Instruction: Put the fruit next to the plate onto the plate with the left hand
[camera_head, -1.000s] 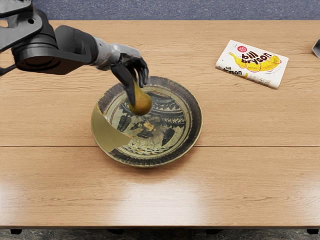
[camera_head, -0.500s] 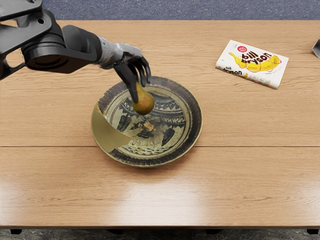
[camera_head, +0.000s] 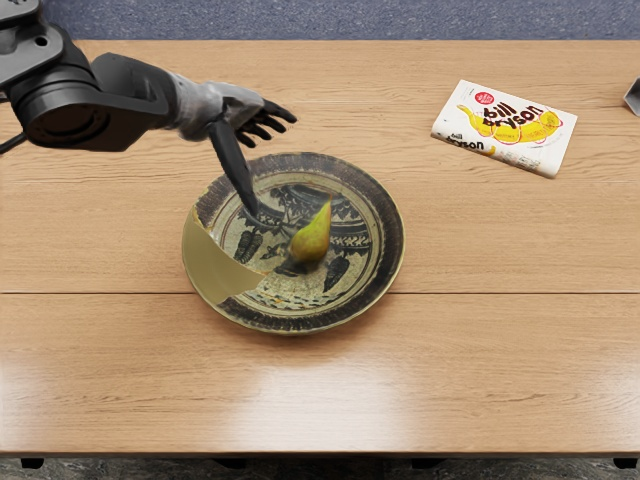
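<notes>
Pear (camera_head: 312, 232) is seated upright near centre of patterned plate (camera_head: 396, 240). Left robot hand (camera_head: 232, 118) is open above the far-left rim, nothing gripped. Retreat is best made upward, clear of pear.

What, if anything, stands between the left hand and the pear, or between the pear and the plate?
Nothing visible. The pear rests on the plate itself. The left hand hovers open over the plate's far-left rim, with only bare plate between it and the pear.
</notes>
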